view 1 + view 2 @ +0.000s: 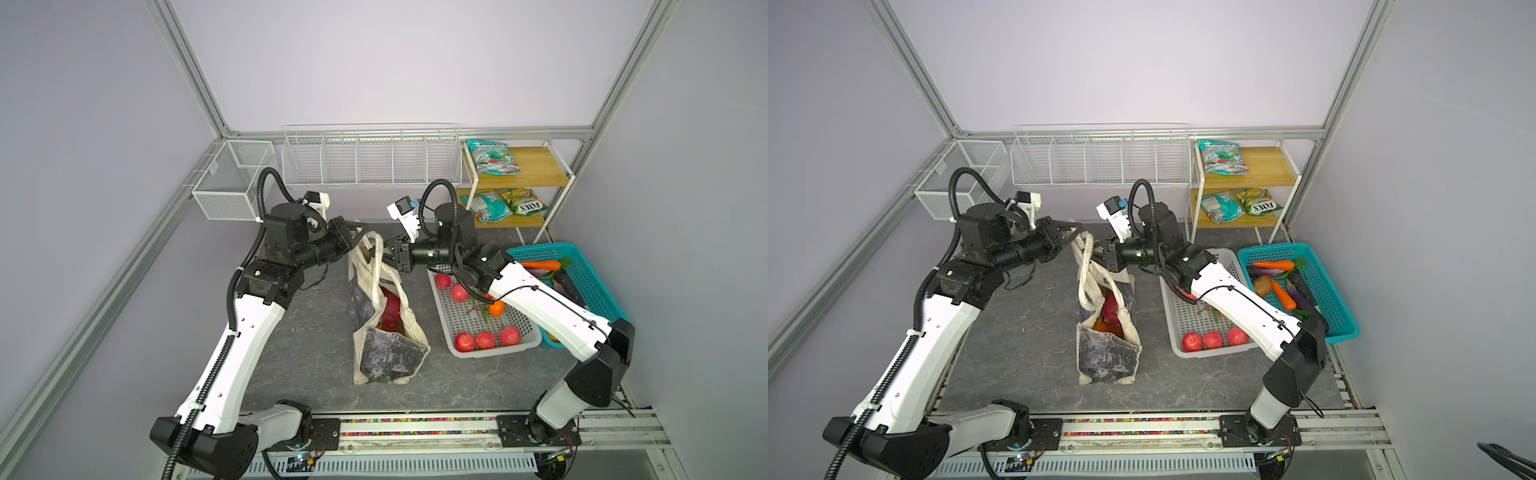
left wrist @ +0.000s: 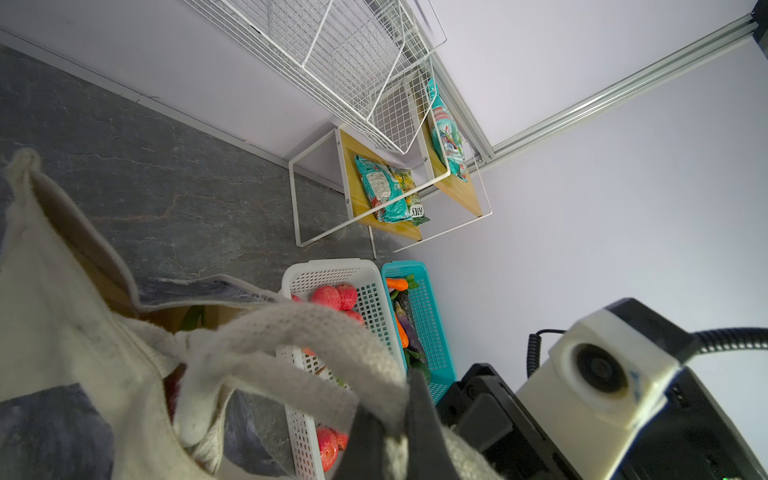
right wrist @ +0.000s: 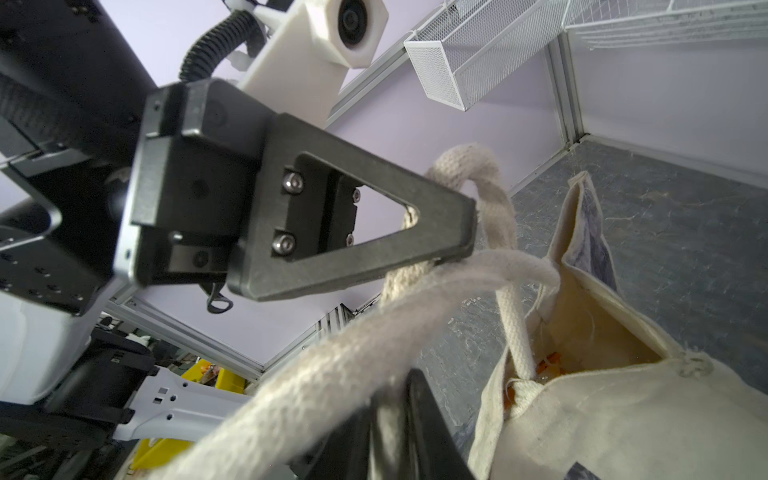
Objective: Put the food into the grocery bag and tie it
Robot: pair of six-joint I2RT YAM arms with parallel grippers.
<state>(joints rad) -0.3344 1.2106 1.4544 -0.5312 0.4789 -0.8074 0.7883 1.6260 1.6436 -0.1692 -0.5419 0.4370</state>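
Note:
The grocery bag (image 1: 388, 353) (image 1: 1106, 353) stands in the middle of the dark table, mouth open. Inside it lie the pink dragon fruit (image 1: 392, 309) (image 1: 1111, 307) and something orange (image 1: 1100, 326); the rest of the food is hidden. Both cream handles (image 1: 376, 266) (image 1: 1086, 270) are lifted above the far end of the bag. My left gripper (image 1: 362, 232) (image 1: 1077, 230) (image 2: 391, 390) is shut on one handle strap (image 2: 291, 353). My right gripper (image 1: 384, 249) (image 1: 1098, 255) (image 3: 391, 386) faces it from the right, jaws narrowly around the other strap (image 3: 332, 365).
A white perforated basket (image 1: 498, 351) with red fruits sits right of the bag. Beyond it stands a teal basket (image 1: 590, 282) of vegetables. A wooden shelf (image 1: 536, 166) with snack packets stands at the back right. Wire baskets (image 1: 370, 158) hang on the back wall.

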